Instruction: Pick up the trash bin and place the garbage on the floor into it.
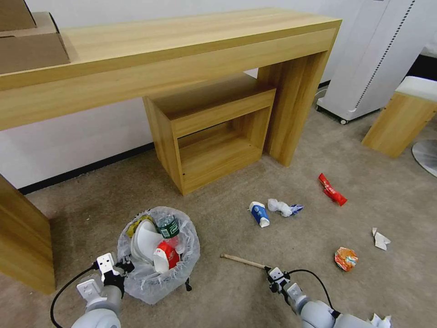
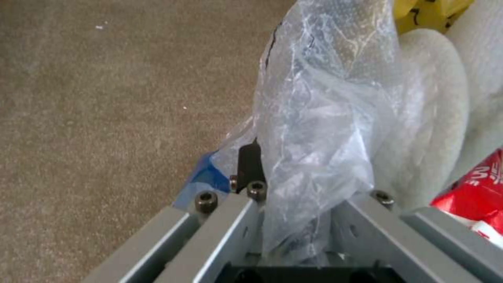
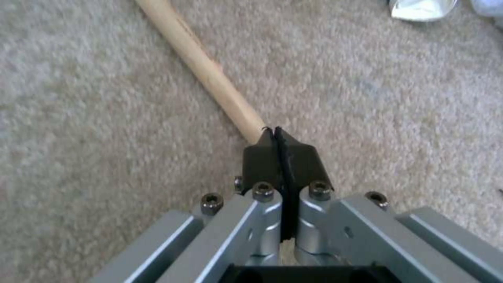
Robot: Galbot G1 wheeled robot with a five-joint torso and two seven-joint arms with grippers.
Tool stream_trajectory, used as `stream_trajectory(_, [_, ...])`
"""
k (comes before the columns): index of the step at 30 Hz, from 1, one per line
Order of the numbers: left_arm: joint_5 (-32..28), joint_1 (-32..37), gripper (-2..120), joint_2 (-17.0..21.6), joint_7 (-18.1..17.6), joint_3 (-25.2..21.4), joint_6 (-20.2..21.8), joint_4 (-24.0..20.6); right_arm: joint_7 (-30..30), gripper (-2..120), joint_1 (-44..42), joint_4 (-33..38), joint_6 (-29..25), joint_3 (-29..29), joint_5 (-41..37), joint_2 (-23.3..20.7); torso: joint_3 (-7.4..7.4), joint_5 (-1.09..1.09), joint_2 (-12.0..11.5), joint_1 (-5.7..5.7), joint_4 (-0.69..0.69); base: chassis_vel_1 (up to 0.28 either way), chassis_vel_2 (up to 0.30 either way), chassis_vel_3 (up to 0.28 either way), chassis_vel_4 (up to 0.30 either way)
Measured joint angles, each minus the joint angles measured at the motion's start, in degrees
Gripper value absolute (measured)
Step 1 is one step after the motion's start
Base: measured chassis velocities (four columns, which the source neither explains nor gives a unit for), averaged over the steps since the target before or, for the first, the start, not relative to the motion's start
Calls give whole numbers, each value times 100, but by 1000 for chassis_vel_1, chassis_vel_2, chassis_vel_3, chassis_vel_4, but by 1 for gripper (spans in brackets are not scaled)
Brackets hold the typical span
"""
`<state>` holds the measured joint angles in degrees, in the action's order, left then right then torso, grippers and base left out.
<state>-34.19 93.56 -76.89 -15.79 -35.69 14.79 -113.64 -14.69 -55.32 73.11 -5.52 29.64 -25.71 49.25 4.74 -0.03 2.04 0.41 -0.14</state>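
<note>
Stick not held, near end at tips of right end effector, pads pressed together, low on floor. Grip it, then lift level; far end swings. Trash bin beside it, rim bag clamped by left end effector; keep bin steady.

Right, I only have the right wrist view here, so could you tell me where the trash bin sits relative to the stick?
Observer: The trash bin is to the robot's left of the wooden stick, a little apart from its far end; the right hand is at the near end.
Operator: Thank you. Where is the left hand?
Observer: The left hand is at the bin's near rim, against the plastic bag.
Operator: And which litter is outside the bin?
Observer: A paper cup, a crumpled tissue, a red wrapper, an orange wrapper and paper scraps lie on the floor.
</note>
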Motion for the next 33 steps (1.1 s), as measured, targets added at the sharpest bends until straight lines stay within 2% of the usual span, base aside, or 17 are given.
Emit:
stream_trajectory(9, [-11, 1, 0, 27, 2, 4, -6, 5, -49, 1, -12, 85, 62, -80, -1, -14, 0, -1, 0, 0, 0, 0, 0, 0, 0])
stream_trajectory(11, [-15, 27, 0, 37, 3, 1, -14, -15, -55, 13, 5, 67, 97, -81, 1, 3, 0, -1, 0, 0, 0, 0, 0, 0, 0])
stream_trajectory(13, [-16, 35, 0, 40, 4, -1, -16, -21, -55, 15, 8, 59, 100, -81, 1, 4, 0, -1, 0, 0, 0, 0, 0, 0, 0])
stream_trajectory(16, [-22, 80, 0, 59, 6, -25, -22, -58, -49, 33, 23, -4, 103, -71, 8, 9, 0, -2, 0, 0, 0, 0, 0, 0, 0])
stream_trajectory(19, [-23, 93, 0, 59, 10, -28, -26, -65, -45, 39, 38, -52, 102, -64, 27, 35, 0, -1, 0, 0, 0, 0, 0, 0, 0])
stream_trajectory(25, [-23, 95, 0, 49, 13, -32, -29, -68, -41, 37, 59, -92, 102, -41, 40, 62, 0, -1, 0, 0, 0, 0, 0, 0, 0])
stream_trajectory(33, [-22, 74, 0, 55, 18, -32, -44, -49, -32, 26, 109, -230, 85, -25, 45, 97, 0, -1, 0, 0, 0, 0, 0, 0, 0])
